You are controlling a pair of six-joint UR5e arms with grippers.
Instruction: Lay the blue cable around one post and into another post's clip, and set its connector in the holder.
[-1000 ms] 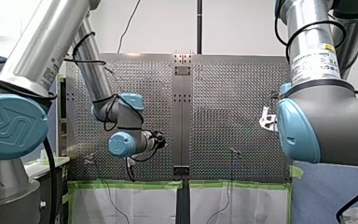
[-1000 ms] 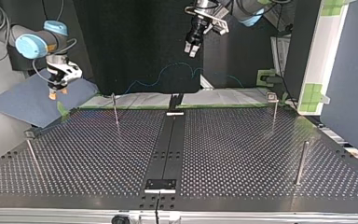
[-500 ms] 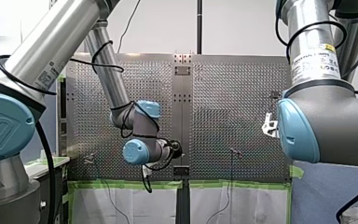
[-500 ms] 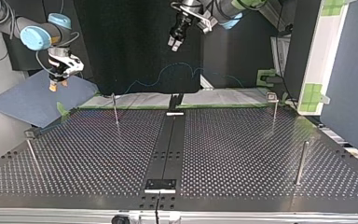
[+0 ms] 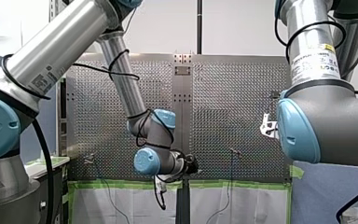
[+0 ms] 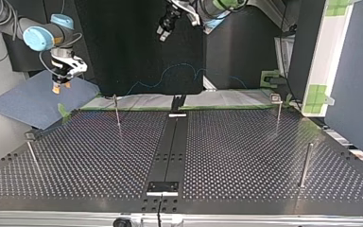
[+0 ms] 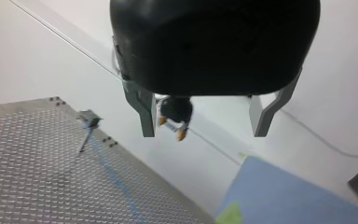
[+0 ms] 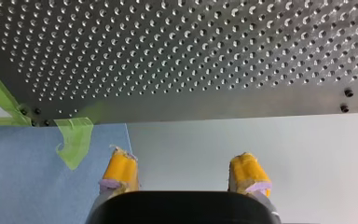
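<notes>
In the top view the thin blue cable runs in a wavy line in front of the black cloth, beyond the table's far edge. My left gripper hangs high above it, black with metal fingers that stand open and empty. My right gripper hovers over the blue mat at that view's left, off the table. Its yellow pads are open with nothing between them. Thin posts stand on the perforated table. No connector can be made out.
More posts stand near the table's corners, one with a clip head. A black centre strip carries a small bracket near its end. Green tape and a blue mat lie by the table's corner.
My left arm has swung toward the top view's left and higher; in the front view it moved right and lower. My right gripper shifted slightly. Both stayed open.
</notes>
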